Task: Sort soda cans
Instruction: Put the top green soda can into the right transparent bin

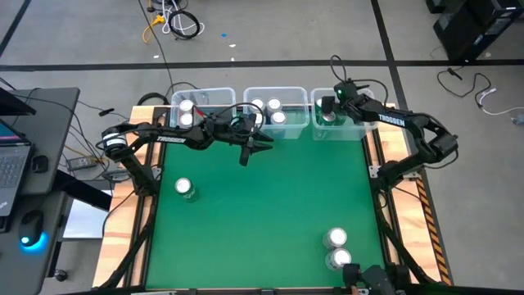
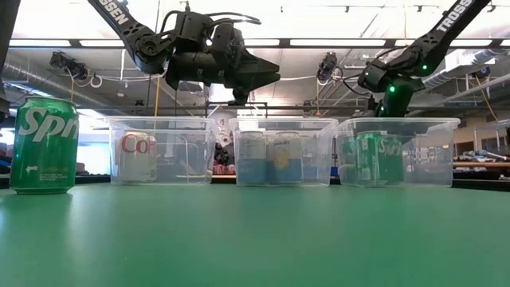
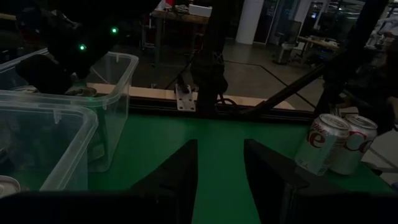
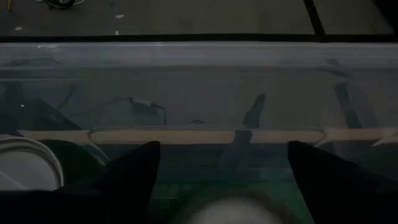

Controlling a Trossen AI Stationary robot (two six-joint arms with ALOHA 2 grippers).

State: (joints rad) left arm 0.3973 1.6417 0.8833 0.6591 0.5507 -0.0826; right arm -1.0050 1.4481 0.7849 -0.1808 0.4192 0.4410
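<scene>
Nearest the table's front edge, two silver cans (image 1: 336, 248) stand upright side by side, long axes vertical; a green can (image 1: 185, 189) stands upright, well apart from them. Beyond, my left gripper (image 1: 250, 150) hangs empty, fingers parted, near the middle bin (image 1: 277, 107). Farthest, my right gripper (image 1: 327, 106) hangs wide open over the right bin (image 1: 344, 131), above an upright green can (image 2: 368, 159).

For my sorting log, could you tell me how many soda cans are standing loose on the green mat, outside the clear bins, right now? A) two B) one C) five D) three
D: the high view shows one green can alone toward the left side of the mat and two silver cans close together near the right front corner; all other cans sit in the bins.
</scene>
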